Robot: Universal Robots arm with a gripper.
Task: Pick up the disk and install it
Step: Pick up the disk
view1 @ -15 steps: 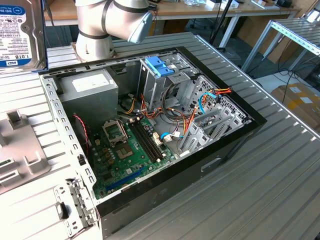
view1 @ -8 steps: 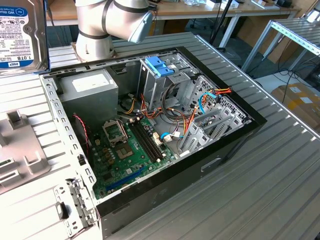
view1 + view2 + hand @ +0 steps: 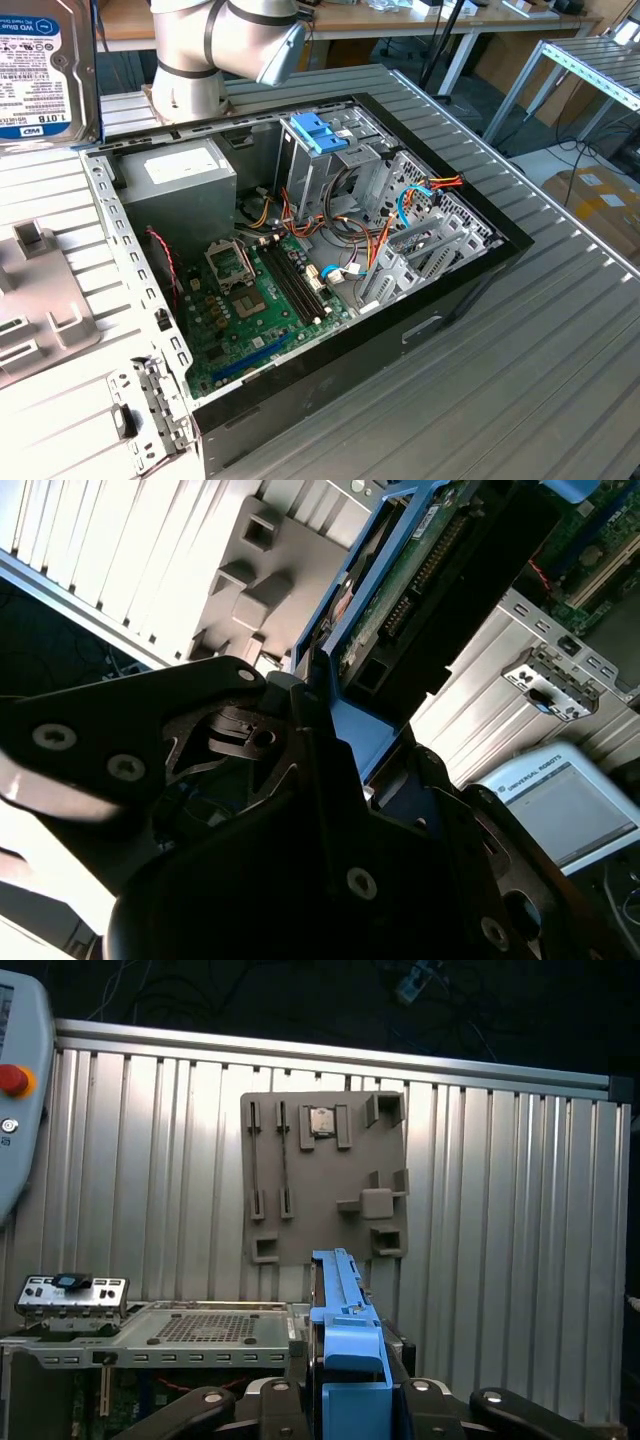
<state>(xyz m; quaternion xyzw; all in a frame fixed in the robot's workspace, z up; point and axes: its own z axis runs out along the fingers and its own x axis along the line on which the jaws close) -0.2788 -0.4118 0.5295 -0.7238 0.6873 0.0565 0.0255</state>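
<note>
The disk (image 3: pixel 40 70) hangs in the air at the exterior view's top left, its labelled face toward the camera, well away from the open computer case (image 3: pixel 330 330). In the second wrist view my gripper (image 3: pixel 335 715) is shut on the disk (image 3: pixel 420 580), whose green circuit board and light-blue rail show. In the first wrist view the disk's blue rail (image 3: pixel 342 1310) stands upright between the dark fingers (image 3: pixel 440 1405) of my gripper (image 3: pixel 350 1400).
The case lies open on the ribbed metal table (image 3: pixel 540 340), with a motherboard (image 3: pixel 250 300) and a metal drive cage topped by a blue bracket (image 3: pixel 318 130). A grey fixture plate (image 3: pixel 40 290) lies at the exterior view's left. A teach pendant (image 3: pixel 15 1090) sits nearby.
</note>
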